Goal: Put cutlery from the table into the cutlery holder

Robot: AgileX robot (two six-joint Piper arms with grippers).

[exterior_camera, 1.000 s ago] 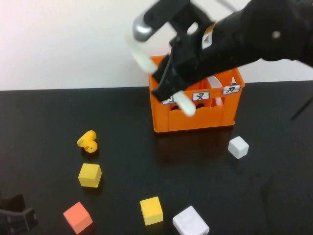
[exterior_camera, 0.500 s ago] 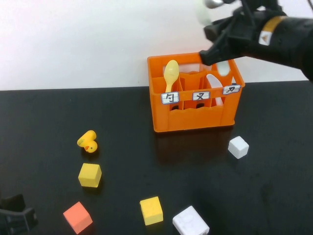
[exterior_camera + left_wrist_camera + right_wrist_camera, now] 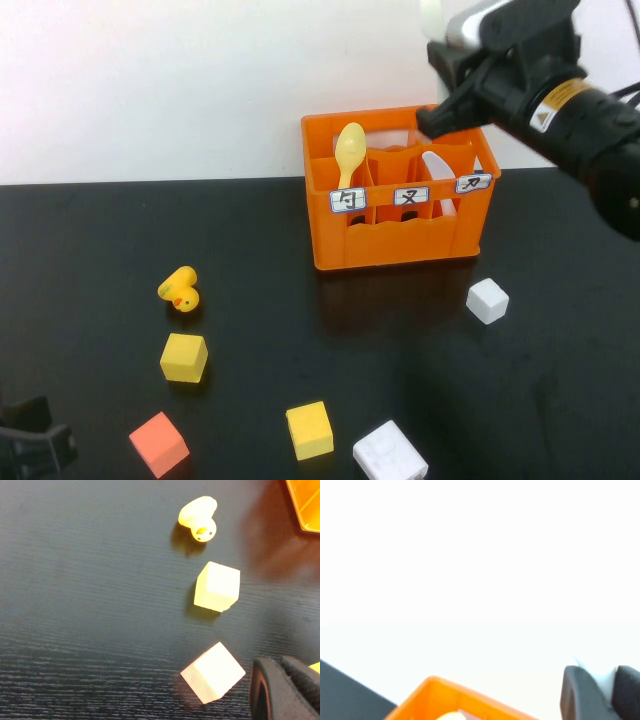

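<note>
Right tool (image 3: 432, 112) above cutlery holder (image 3: 400, 245), seemingly gripping something pale.

1 raised overview, 2 close wrist views

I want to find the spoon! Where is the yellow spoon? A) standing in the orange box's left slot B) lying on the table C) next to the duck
A: the yellow spoon stands upright in the left slot of the orange box.
</note>
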